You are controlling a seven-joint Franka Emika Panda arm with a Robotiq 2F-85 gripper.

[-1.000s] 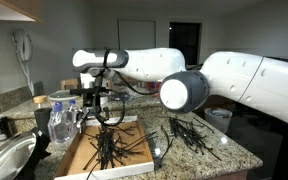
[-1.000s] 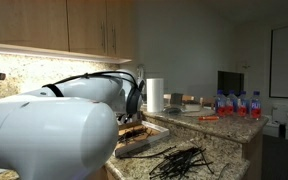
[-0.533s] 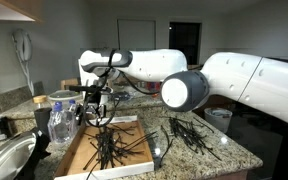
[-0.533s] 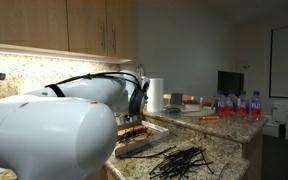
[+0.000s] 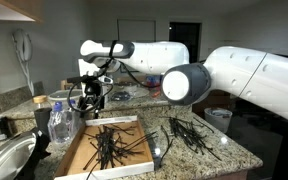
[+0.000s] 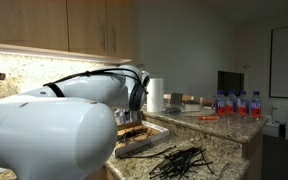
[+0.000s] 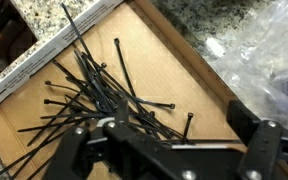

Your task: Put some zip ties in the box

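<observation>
A flat cardboard box [image 5: 134, 152] lies on the granite counter with a pile of black zip ties [image 5: 109, 145] in it. The wrist view shows the ties [image 7: 89, 90] spread over the box floor [image 7: 174, 70]. More loose zip ties [image 5: 189, 135] lie on the counter beside the box, and they also show in an exterior view [image 6: 179, 160]. My gripper [image 5: 92, 98] hangs above the box's far end. In the wrist view its fingers [image 7: 164, 145] are spread apart and hold nothing.
A clear plastic bag [image 5: 62, 122] stands next to the box, with a metal pan or lid [image 5: 9, 160] in front of it. A paper towel roll [image 6: 156, 95] and several water bottles [image 6: 234, 103] stand further along the counter. The arm's bulk fills much of both exterior views.
My gripper has risen from just above the box and moved a little toward the box's far end. The ties lie in the box.
</observation>
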